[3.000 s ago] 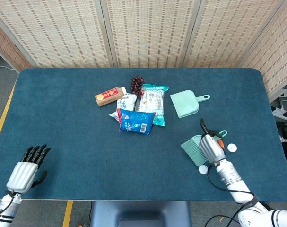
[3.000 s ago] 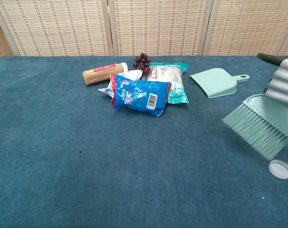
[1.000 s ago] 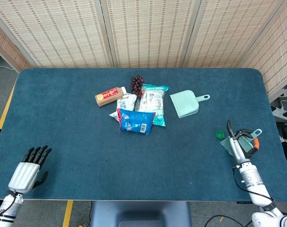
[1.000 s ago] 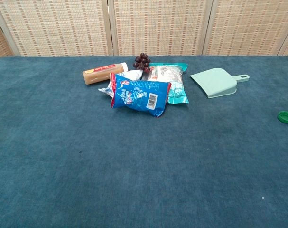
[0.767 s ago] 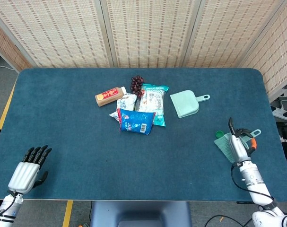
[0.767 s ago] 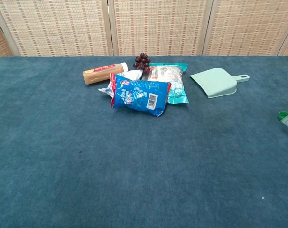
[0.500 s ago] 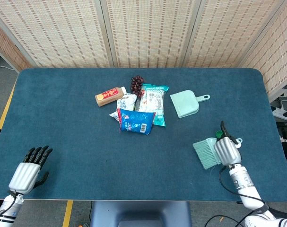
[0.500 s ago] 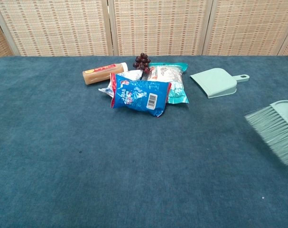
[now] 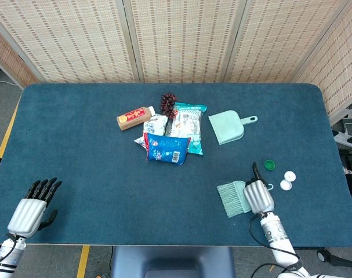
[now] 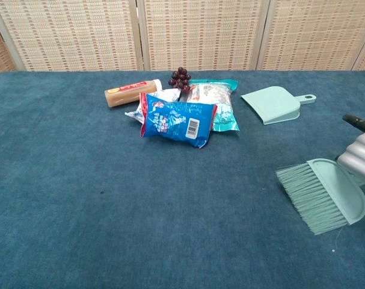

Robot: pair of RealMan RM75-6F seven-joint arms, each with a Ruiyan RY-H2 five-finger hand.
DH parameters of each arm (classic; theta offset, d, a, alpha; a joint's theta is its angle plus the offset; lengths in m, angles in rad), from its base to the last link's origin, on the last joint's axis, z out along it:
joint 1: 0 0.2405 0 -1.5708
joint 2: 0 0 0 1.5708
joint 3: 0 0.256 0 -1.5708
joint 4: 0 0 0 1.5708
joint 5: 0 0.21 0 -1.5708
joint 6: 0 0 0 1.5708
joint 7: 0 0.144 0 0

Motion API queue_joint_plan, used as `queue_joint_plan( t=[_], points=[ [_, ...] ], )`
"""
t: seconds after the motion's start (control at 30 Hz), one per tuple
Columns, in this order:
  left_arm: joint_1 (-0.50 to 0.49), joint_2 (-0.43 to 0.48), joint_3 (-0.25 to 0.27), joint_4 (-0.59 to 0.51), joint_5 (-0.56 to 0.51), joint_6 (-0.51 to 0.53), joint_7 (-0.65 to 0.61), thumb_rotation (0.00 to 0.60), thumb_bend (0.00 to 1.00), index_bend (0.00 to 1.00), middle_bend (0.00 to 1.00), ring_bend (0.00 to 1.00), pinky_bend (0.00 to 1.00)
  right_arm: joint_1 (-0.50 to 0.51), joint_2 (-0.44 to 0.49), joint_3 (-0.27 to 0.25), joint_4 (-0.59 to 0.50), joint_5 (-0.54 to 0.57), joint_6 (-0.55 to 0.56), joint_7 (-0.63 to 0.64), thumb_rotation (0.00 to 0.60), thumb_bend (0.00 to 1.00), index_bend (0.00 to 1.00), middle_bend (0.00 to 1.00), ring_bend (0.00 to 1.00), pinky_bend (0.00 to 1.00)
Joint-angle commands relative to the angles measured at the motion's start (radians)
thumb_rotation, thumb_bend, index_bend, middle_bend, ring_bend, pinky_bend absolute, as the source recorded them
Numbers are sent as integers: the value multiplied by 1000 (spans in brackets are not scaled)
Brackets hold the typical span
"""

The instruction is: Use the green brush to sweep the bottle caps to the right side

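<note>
My right hand (image 9: pixel 258 196) (image 10: pixel 359 158) grips the green brush (image 9: pixel 234 198) (image 10: pixel 323 194), whose bristles point left over the front right of the table. To its right lie a green bottle cap (image 9: pixel 269 164) and two white bottle caps (image 9: pixel 290 175) (image 9: pixel 285 185), side by side. The chest view shows none of the caps. My left hand (image 9: pixel 31 209) hovers at the front left corner, fingers apart, holding nothing.
A green dustpan (image 9: pixel 227 126) (image 10: pixel 274 103) lies behind the brush. At mid-table sit several snack bags (image 9: pixel 168 147) (image 10: pixel 178 120), a brown bottle (image 9: pixel 134 117) (image 10: pixel 127 93) and a bunch of grapes (image 9: pixel 168 102) (image 10: pixel 180 78). Woven screens stand behind the blue table (image 9: pixel 83 150).
The right hand swept the brush right toward the table's edge, then carried it back left and nearer. The caps now lie further right, clear of the brush. The left hand has stayed still.
</note>
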Motion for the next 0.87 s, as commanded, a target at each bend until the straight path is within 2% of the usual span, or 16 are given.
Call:
queue_joint_plan(
  t=[0.03, 0.07, 0.13, 0.27, 0.33, 0.4, 0.47, 0.57, 0.63, 0.7, 0.87],
  points=[
    [-2, 0, 1, 0, 0, -3, 0, 600, 431, 0, 0, 0, 69, -8, 11, 0, -5, 37, -9, -27, 600, 287, 5, 90, 153, 0],
    [-2, 0, 1, -2, 1, -3, 1, 600, 431, 0, 0, 0, 68, -10, 17, -1, -13, 47, -10, -32, 600, 260, 0, 22, 77, 0],
    [-4, -3, 2, -4, 1, -9, 8, 600, 431, 0, 0, 0, 68, -29, 54, -4, -68, 58, 2, 13, 600, 234, 0, 0, 14, 0],
    [-2, -4, 3, -2, 2, -6, 10, 600, 432, 0, 0, 0, 69, -60, 150, -25, -174, 27, 18, 140, 600, 213, 0, 0, 0, 0],
    [2, -2, 2, -7, 6, 7, 12, 600, 432, 0, 0, 0, 69, -91, 203, -36, -226, -25, 68, 235, 600, 209, 0, 0, 0, 0],
    [4, 0, -4, -5, 8, 21, 8, 600, 430, 0, 0, 0, 68, -134, 245, -44, -254, -100, 147, 361, 600, 209, 0, 0, 0, 0],
    [8, 1, -8, -2, 15, 41, 2, 600, 432, 0, 0, 0, 67, -196, 277, -57, -246, -192, 250, 556, 600, 209, 0, 0, 0, 0],
    [11, -2, -13, 7, 21, 58, -10, 600, 433, 0, 0, 0, 67, -269, 296, -70, -194, -222, 313, 812, 600, 208, 0, 0, 0, 0],
    [9, -4, -13, 11, 28, 60, -21, 600, 432, 0, 0, 0, 66, -269, 330, -82, -171, -220, 270, 874, 600, 207, 0, 0, 0, 0],
    [9, -9, -12, 21, 35, 65, -21, 600, 431, 0, 0, 0, 66, -270, 346, -63, -178, -209, 264, 915, 600, 207, 0, 0, 0, 0],
    [9, -16, -14, 31, 35, 68, -19, 600, 433, 0, 0, 0, 66, -271, 360, -46, -169, -224, 243, 948, 600, 208, 0, 0, 0, 0]
  ],
)
